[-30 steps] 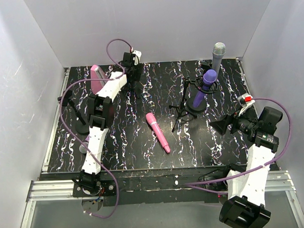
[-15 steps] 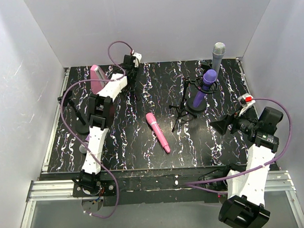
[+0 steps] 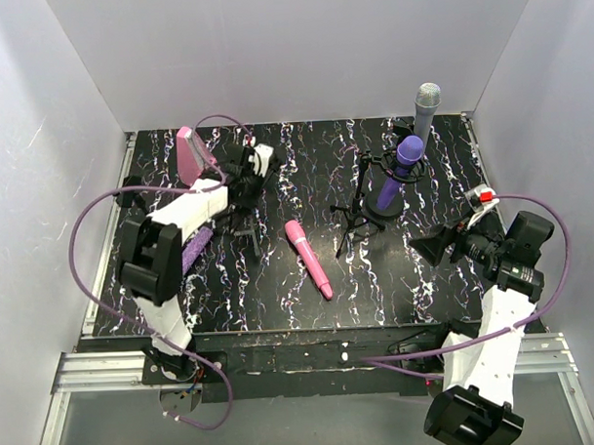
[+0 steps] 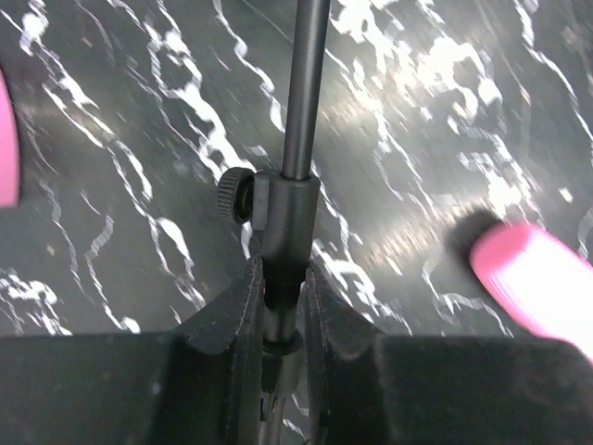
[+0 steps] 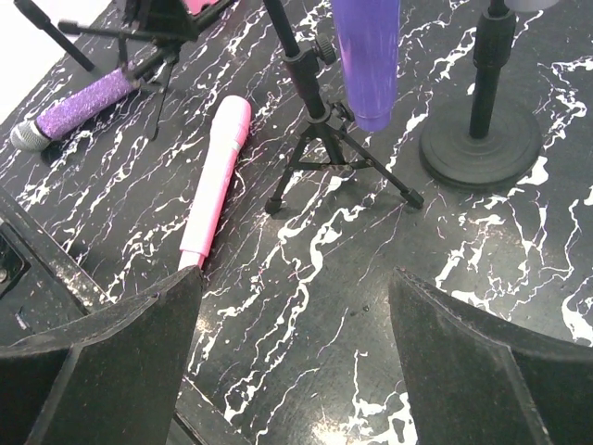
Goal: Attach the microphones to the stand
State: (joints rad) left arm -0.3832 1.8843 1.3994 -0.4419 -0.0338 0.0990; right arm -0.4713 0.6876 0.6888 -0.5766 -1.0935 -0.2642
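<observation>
Risk: if the stand (image 4: 304, 93) tilts in your grip, its legs could knock the pink microphone (image 3: 308, 259) and set it rolling.
Pink microphone: slim, smooth and round-headed, flat on the table just right of the stand.
Left gripper (image 4: 283, 297): clamped on the stand's pole.
Right gripper (image 5: 295, 315): well right of the stand, fingers apart, empty.

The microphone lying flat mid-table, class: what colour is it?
The microphone is plain pink; the right wrist view shows it best.

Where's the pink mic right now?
In the top view the pink microphone lies flat mid-table, left of the tripod stand with the dark purple microphone and right of the small stand held by the left gripper.
</observation>
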